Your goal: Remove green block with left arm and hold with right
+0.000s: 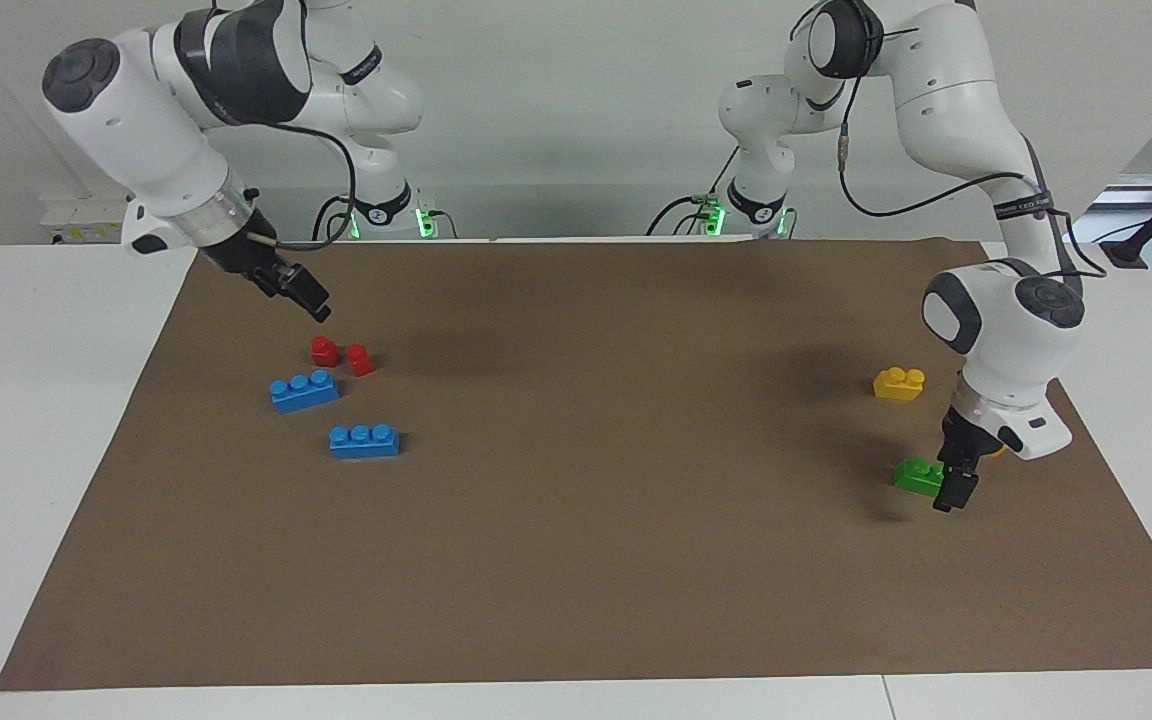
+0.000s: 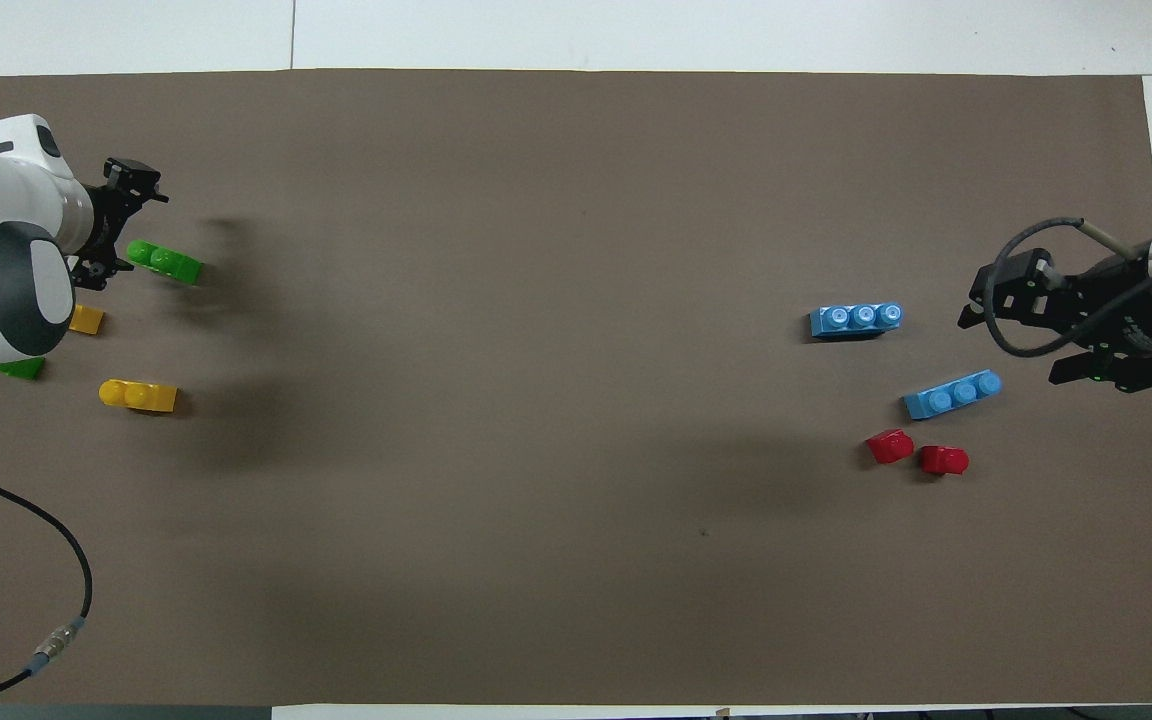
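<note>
The green block (image 1: 918,475) (image 2: 166,262) lies on the brown mat (image 1: 596,560) at the left arm's end of the table. My left gripper (image 1: 958,490) (image 2: 121,228) is low and right beside it, on the side toward the table's end. Its fingers are open and nothing is between them. A second green brick (image 2: 21,368) is mostly hidden under the left arm. My right gripper (image 1: 304,295) (image 2: 1016,345) is open and empty, up in the air over the mat beside the red blocks, moving.
Two yellow bricks (image 2: 139,395) (image 2: 86,320) lie near the left gripper, one partly under the arm. Two small red blocks (image 1: 341,355) and two blue three-stud bricks (image 1: 304,390) (image 1: 364,440) lie at the right arm's end.
</note>
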Available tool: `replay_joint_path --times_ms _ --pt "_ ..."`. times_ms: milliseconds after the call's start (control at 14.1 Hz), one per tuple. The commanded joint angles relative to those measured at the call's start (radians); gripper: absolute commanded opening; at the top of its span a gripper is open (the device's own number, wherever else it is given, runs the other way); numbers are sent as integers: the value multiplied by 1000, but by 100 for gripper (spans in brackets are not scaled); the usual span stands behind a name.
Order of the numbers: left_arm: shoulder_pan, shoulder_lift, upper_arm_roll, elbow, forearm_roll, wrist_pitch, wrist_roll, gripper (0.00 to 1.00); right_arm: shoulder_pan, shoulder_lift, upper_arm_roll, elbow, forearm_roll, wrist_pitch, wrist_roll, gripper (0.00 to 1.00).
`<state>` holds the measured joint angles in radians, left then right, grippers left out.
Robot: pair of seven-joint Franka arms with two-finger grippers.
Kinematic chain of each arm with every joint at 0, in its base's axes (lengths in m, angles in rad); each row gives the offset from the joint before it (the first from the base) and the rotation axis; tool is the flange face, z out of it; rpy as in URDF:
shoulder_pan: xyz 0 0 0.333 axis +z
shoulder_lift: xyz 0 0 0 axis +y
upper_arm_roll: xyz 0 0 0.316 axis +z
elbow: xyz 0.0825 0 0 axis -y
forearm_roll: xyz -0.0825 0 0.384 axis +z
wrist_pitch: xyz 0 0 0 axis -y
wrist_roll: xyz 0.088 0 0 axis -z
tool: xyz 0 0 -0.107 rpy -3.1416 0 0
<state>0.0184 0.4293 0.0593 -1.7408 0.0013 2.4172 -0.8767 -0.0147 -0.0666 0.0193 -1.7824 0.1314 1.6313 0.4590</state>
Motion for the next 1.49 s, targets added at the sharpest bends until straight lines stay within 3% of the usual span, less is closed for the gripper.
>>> replay_joint_path --times_ms 0,213,497,781,1420 --pt "-3 -75 2 -3 -4 -73 122 100 6 -32 2 41 -39 -63 -162 100" --pt "-5 -128 -4 18 -3 -165 319 100 -14 -16 -1 83 -70 -71 -362 100" --pt "-12 -133 -6 190 16 -433 614 100 -21 -6 1 75 -111 -22 -369 100" --pt "-14 -145 -52 285 14 -636 665 100 -14 -2 1 78 -139 -19 -369 100" --pt "-15 -305 -85 279 6 -771 826 100 -21 -4 1 75 -141 -21 -413 100"
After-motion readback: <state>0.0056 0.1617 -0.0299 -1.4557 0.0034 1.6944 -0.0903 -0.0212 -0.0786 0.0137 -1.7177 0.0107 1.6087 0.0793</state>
